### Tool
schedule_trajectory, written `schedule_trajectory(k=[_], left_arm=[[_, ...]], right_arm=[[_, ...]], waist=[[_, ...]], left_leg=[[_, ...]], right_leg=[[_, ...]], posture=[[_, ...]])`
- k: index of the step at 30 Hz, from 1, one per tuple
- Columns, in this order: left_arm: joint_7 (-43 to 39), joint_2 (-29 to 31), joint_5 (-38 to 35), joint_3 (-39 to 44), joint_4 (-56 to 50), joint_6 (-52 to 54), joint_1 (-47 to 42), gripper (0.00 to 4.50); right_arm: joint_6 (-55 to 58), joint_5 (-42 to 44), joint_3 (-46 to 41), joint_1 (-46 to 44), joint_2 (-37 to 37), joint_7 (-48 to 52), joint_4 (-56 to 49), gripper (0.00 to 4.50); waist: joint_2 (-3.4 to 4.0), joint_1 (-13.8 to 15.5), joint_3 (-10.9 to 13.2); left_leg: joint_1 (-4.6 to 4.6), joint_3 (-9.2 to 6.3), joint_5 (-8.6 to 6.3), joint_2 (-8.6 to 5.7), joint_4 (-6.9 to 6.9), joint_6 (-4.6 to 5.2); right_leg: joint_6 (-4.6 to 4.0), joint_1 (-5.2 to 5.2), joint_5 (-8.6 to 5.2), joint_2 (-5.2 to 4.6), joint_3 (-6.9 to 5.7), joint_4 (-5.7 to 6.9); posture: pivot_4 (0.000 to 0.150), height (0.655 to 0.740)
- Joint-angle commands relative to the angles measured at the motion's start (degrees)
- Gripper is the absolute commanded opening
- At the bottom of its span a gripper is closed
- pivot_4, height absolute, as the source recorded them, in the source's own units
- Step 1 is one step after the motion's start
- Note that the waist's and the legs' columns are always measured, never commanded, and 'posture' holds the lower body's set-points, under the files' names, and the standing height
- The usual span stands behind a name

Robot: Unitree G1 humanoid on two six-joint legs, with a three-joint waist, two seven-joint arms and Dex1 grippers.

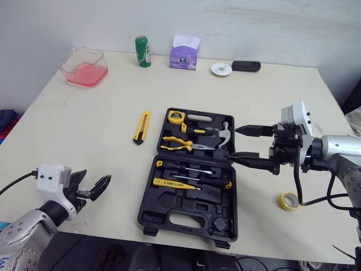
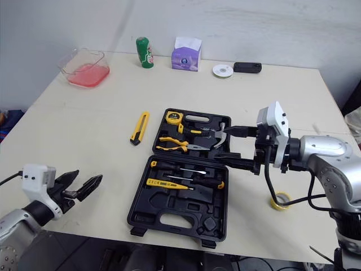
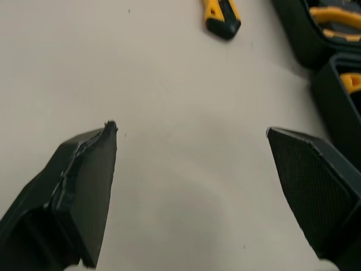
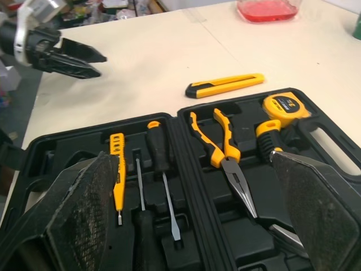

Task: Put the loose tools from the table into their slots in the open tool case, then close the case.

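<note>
Left of the open tool case point(image 1: 169, 204), utility knife point(image 1: 141, 127) lies loose; tape roll point(image 1: 290, 200) on its right. Pliers point(image 1: 176, 145), hammer point(image 1: 224, 135) etc. slotted. Left gripper point(image 1: 97, 176) & right gripper point(image 1: 233, 143): fingers wide, empty. Case not shut.

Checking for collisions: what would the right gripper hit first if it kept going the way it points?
Probably the open tool case. The right gripper, fingers open, points across its middle ridge, toward the hammer and pliers; its height above them is unclear.
</note>
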Motion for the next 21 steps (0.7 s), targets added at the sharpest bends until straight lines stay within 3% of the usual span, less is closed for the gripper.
schedule_trajectory(k=[1,5,8,14,21], left_arm=[[2.03,2.23,-1.18,-0.72,-1.88,2.43,-1.29,4.48],[7.92,5.23,0.87,-7.66,3.03,10.68,-12.69,4.48],[13.93,2.30,2.39,-8.92,10.11,17.88,-24.30,4.48],[11.92,5.06,7.67,-22.23,26.03,14.06,-40.23,4.48],[11.68,2.69,13.75,-29.60,42.28,7.38,-50.25,4.48]], right_arm=[[-1.00,-0.04,-0.12,-1.02,0.56,0.64,-0.92,4.50],[-0.60,0.21,0.60,-0.12,2.09,-0.76,-3.45,4.50],[-0.07,0.61,1.02,0.01,3.42,-2.60,-5.91,4.50],[-1.03,-1.49,2.25,1.09,6.45,-7.12,-8.72,4.50],[-0.93,-2.61,3.33,1.58,8.00,-10.41,-10.93,4.50]], waist=[[0.02,-0.02,0.01],[0.09,0.11,0.06],[0.16,0.27,0.09],[0.12,0.10,0.11],[0.12,0.06,0.12]], left_leg=[[0.00,0.00,0.00,0.00,-0.02,-0.01],[-0.10,-0.02,-0.02,0.01,-0.02,-0.05],[-0.17,-0.13,0.07,-0.01,0.06,-0.07],[-0.29,-0.10,0.21,-0.05,0.13,-0.26],[-0.32,0.00,0.37,-0.02,0.08,-0.52]], right_leg=[[0.17,0.00,0.09,0.00,-0.01,0.01],[0.30,-0.08,0.16,0.05,-0.05,0.00],[0.40,-0.08,0.22,0.09,-0.13,0.04],[0.54,-0.14,0.31,0.15,-0.14,0.01],[0.55,-0.26,0.30,0.23,-0.09,0.04]], posture=[[0.150,0.7244],[0.150,0.7244],[0.150,0.7244],[0.150,0.7244],[0.150,0.7244]])
